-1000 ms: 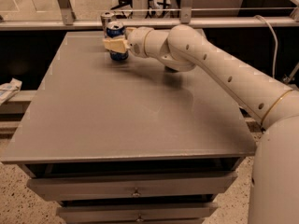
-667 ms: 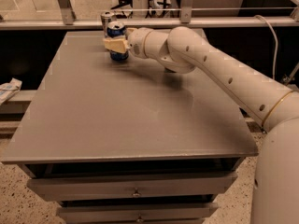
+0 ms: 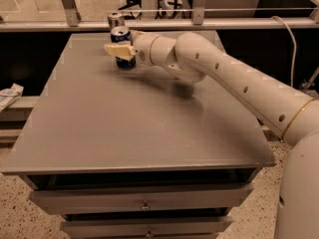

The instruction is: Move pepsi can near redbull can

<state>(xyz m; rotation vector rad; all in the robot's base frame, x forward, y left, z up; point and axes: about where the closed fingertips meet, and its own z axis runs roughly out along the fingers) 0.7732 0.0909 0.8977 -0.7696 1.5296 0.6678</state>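
The pepsi can (image 3: 122, 39), dark blue with a silver top, stands upright near the far left of the grey table (image 3: 134, 118). My gripper (image 3: 121, 46) reaches in from the right at the end of the white arm, and its cream fingers (image 3: 118, 50) are wide open at the pepsi can. The redbull can (image 3: 115, 20), slim and silver, stands upright just behind the pepsi can at the table's far edge, very close to it.
A metal rail (image 3: 199, 23) runs along behind the table's far edge. Drawers (image 3: 144, 203) sit below the table front. A white object (image 3: 9, 96) lies on a lower ledge at the left. My arm (image 3: 239, 83) crosses the table's right half.
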